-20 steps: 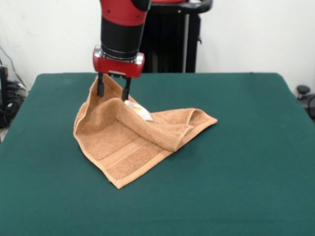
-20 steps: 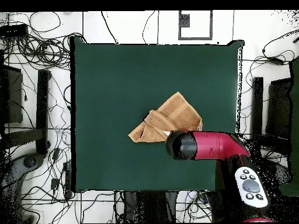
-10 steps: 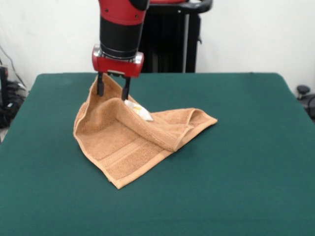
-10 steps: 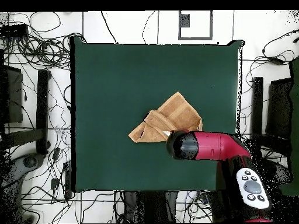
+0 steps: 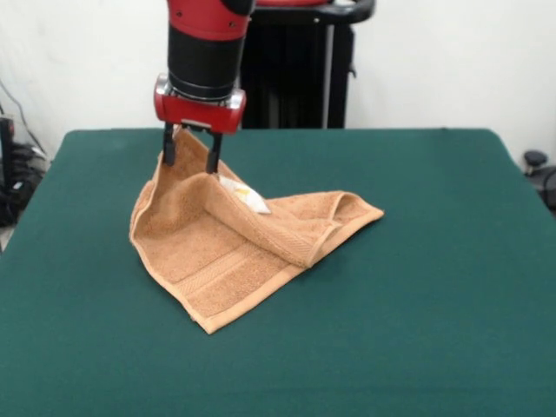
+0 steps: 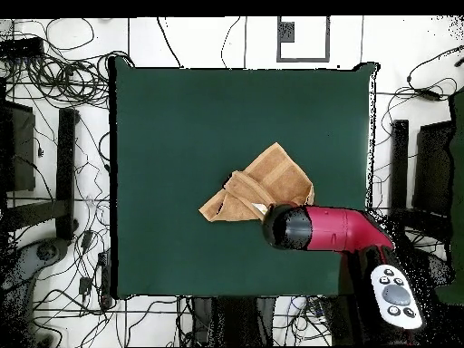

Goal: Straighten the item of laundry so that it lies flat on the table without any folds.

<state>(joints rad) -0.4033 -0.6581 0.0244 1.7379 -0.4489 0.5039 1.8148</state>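
Towel [image 5: 234,252] corner sits raised between my open pincer [image 5: 188,156] tips; below and beside them the cloth lies folded on the table [image 5: 434,304], a white tag [image 5: 246,196] just beside the tips. Overhead, the arm [image 6: 331,228] hides my pincer and that corner.

Folded tan towel [image 6: 263,184] on green table [image 6: 181,118], red arm [image 6: 331,228] overlapping its corner
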